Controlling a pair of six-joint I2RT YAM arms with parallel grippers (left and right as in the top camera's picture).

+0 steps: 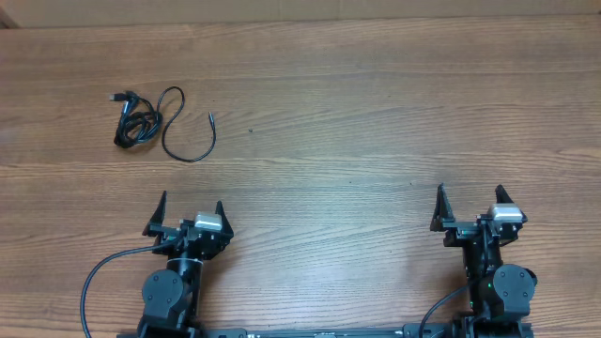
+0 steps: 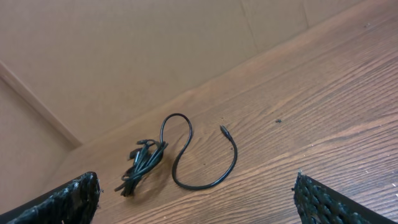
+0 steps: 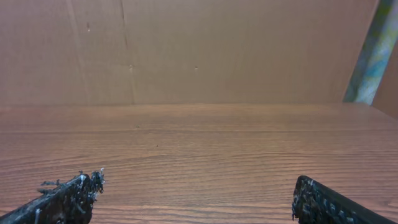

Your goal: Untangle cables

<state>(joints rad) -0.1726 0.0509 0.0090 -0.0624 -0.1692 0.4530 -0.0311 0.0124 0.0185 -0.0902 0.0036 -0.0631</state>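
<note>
The cables (image 1: 141,120) lie toward the far left corner of the desk (image 1: 376,103). They form a tight black knot with a plug poking out on its far side. One loose strand (image 2: 193,188) swings out of the knot in an S-shaped curve, and its metal-tipped end lies free on the wood. Nothing is touching them.

The left gripper (image 1: 192,200) sits by the near edge, well apart from the bundle, jaws spread wide and holding nothing. Over at the near right, the right gripper (image 1: 470,189) is the same: fully spread and empty, with only bare wood ahead of it.

The desk is brown wood-grain, with a small dark speck (image 1: 250,130) to the right of the cables. Behind the far edge stands a plain brown, cardboard-like wall (image 3: 186,50).
</note>
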